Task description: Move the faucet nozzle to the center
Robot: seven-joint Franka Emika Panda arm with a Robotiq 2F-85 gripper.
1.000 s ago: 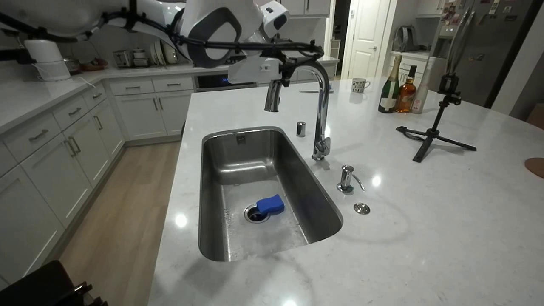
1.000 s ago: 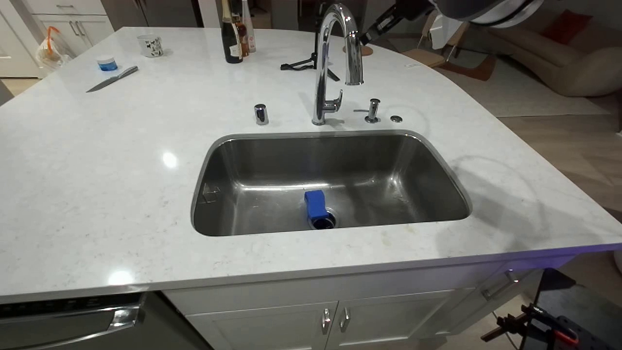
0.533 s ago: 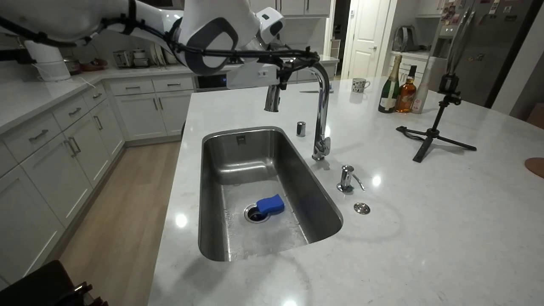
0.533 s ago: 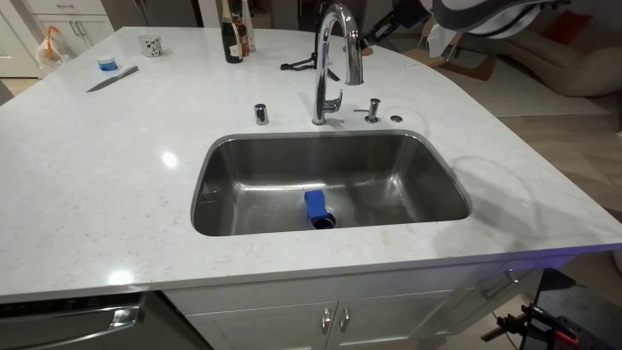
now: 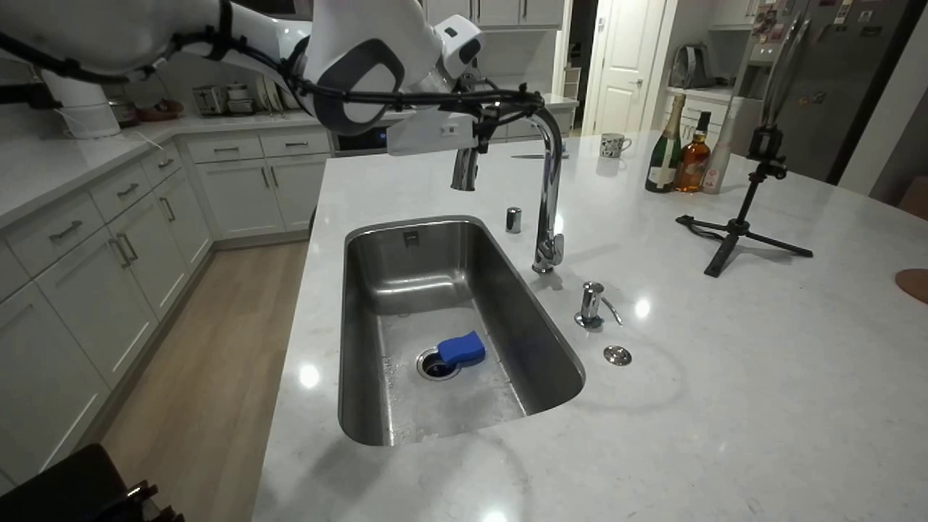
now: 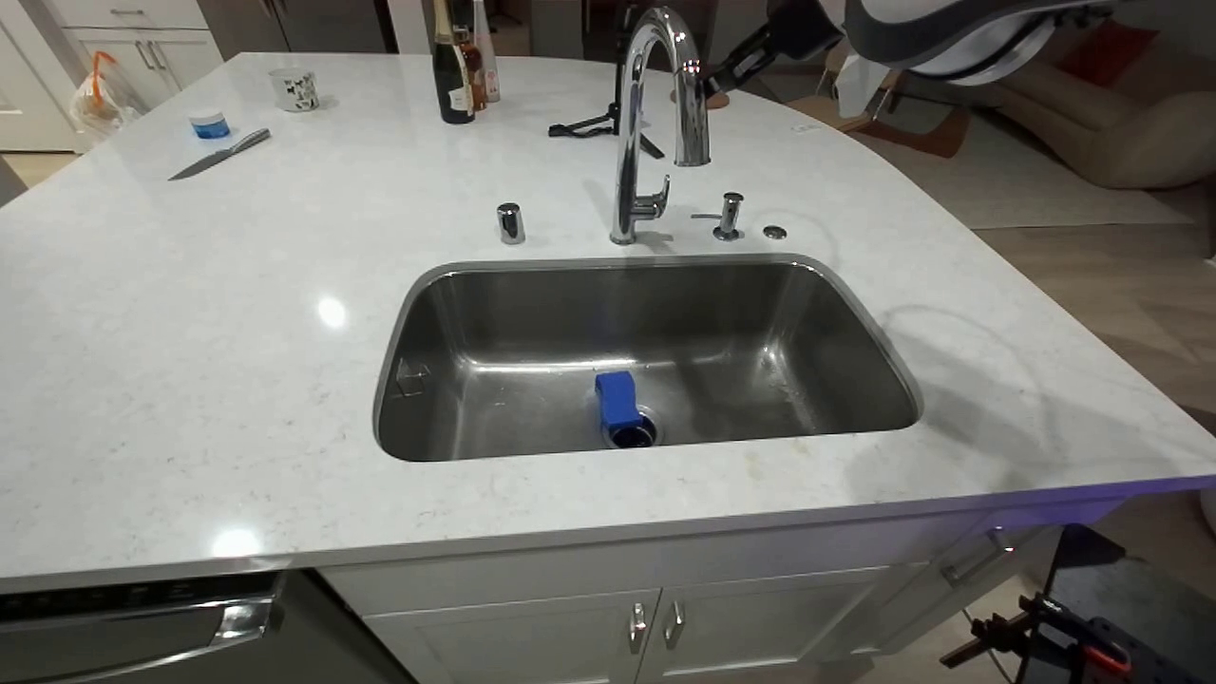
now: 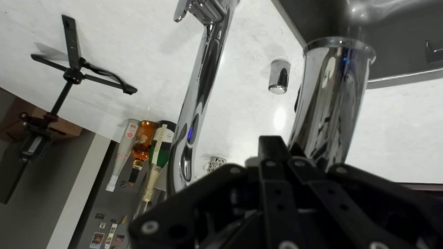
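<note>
The chrome gooseneck faucet arches up behind the sink, its nozzle (image 5: pixel 465 172) pointing down. In an exterior view the nozzle (image 6: pixel 693 128) hangs to the right of the faucet's base. In the wrist view the nozzle (image 7: pixel 335 86) is large and close, with a corner of the sink (image 7: pixel 391 45) beyond it. The steel sink basin (image 6: pixel 608 304) has rounded corners; its middle lies below. My gripper (image 6: pixel 714 84) is beside the nozzle's upper part, on the side away from the spout's arch. In the wrist view the gripper (image 7: pixel 286 148) looks shut and empty; contact with the chrome is unclear.
A blue sponge (image 5: pixel 462 349) lies by the drain. A soap dispenser (image 5: pixel 591 304) and a short chrome knob fitting (image 5: pixel 513 220) stand near the faucet. A black tripod (image 5: pixel 736 228), several bottles (image 5: pixel 663 159), a mug (image 5: pixel 613 145) and a knife (image 6: pixel 220 155) are farther off.
The arm has come down a little and the gripper has moved slightly lower beside the nozzle. Most of this happened in the first half second. The faucet has not visibly moved.
</note>
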